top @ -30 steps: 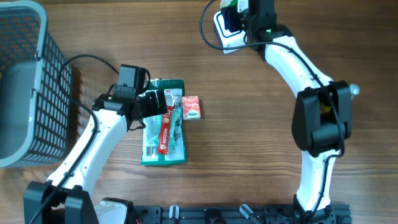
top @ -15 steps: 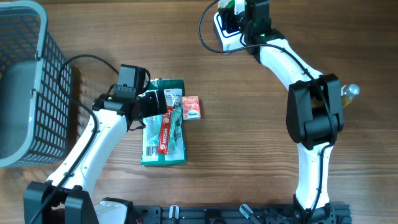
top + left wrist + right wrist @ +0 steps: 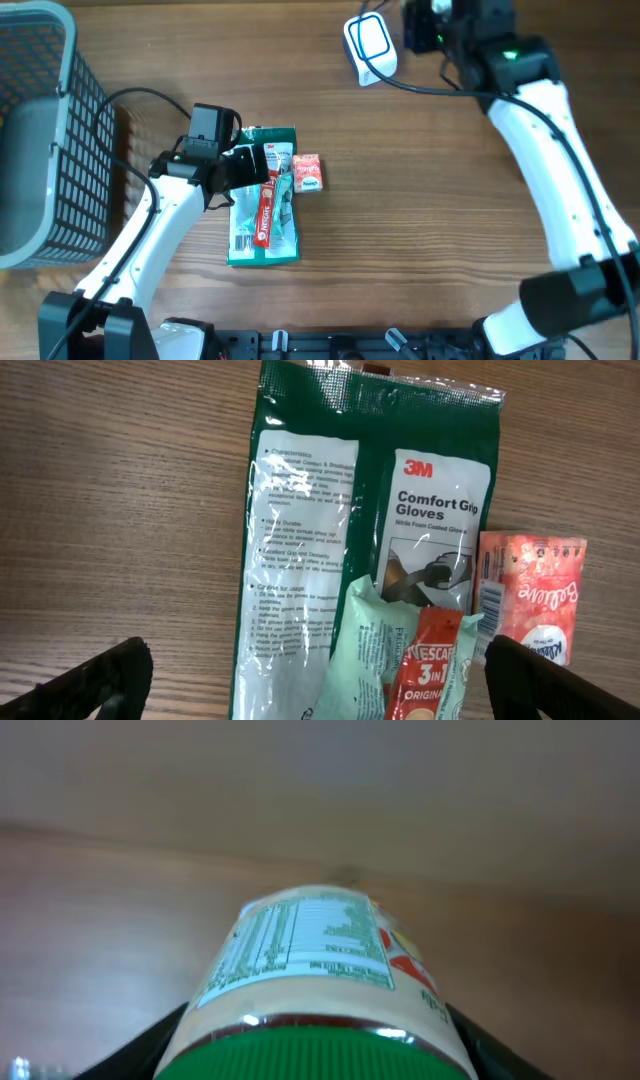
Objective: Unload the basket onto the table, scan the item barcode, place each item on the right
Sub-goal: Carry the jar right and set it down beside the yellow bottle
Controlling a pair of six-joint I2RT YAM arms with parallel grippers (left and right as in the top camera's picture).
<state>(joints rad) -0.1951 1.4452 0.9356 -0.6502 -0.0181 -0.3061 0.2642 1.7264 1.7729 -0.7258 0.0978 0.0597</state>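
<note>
Green-lidded jar (image 3: 320, 960) sits clamped in right end effector (image 3: 318, 1052), basket (image 3: 90, 125) far left.

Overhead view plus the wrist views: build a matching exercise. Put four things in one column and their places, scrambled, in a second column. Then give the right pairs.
Things
1. basket
2. scanner
3. red Nescafe stick
4. green-capped bottle

Places
A. stacked on the green gloves pack
B. between the fingers of the right claw
C. at the left edge of the table
D. near the table's far edge, just left of the right claw

Pairs: 1-C, 2-D, 3-A, 4-B
</note>
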